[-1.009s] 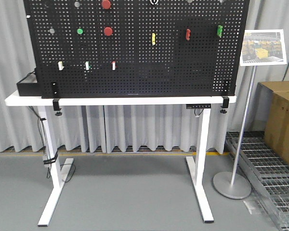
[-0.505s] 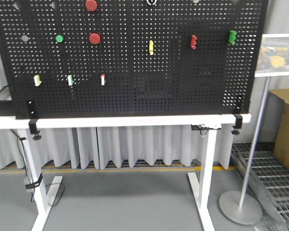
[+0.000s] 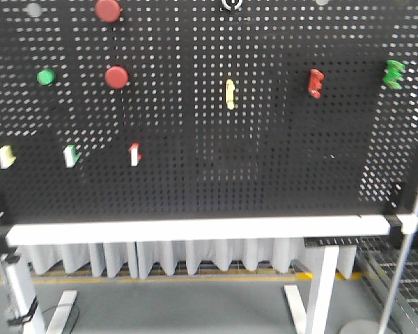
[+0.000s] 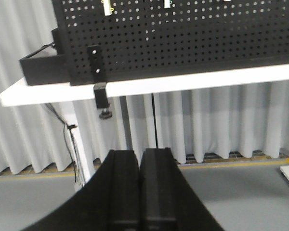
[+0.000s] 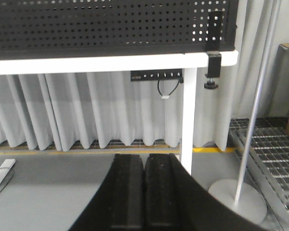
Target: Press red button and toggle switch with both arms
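Nearest, the left gripper, black fingers pressed together, empty, low before the white rectangular tabletop. The right gripper likewise closed and empty, low before the tabletop's right part. Only the left wrist view shows a black open-topped box on the tabletop's left end, contents hidden. Only the front view shows the round dull-red domed plastic button, high on the black perforated pegboard above the tabletop's left half, cut by the frame top, directly above a smaller red button.
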Available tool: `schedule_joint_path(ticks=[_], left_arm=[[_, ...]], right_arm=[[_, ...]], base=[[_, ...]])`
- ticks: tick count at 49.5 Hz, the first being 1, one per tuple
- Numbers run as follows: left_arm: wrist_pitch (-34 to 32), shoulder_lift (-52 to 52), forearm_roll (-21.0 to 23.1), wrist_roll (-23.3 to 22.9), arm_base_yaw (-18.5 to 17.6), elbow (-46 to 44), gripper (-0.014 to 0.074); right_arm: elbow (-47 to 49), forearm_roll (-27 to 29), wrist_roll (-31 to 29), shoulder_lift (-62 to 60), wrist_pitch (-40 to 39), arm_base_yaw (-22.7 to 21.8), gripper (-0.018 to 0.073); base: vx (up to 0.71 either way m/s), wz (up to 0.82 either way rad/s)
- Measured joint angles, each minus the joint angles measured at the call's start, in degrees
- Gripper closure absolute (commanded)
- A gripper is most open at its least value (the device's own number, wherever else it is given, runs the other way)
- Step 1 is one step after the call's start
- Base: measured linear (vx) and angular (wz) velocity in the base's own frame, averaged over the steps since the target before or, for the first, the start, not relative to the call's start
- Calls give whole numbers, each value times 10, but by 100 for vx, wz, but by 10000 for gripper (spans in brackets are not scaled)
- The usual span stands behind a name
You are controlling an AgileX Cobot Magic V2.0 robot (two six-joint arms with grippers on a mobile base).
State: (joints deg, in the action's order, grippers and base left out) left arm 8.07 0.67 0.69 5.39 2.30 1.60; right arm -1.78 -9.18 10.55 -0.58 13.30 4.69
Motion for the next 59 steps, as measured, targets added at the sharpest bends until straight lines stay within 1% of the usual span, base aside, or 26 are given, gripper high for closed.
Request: schedule_joint_path(ticks=[26,59], left_arm=[[0,0,0,0,0,0,595],[0,0,0,0,0,0,595]], right_arm=[[0,0,0,0,0,0,559],[0,0,0,0,0,0,559]], base=[[29,0],[10,1]])
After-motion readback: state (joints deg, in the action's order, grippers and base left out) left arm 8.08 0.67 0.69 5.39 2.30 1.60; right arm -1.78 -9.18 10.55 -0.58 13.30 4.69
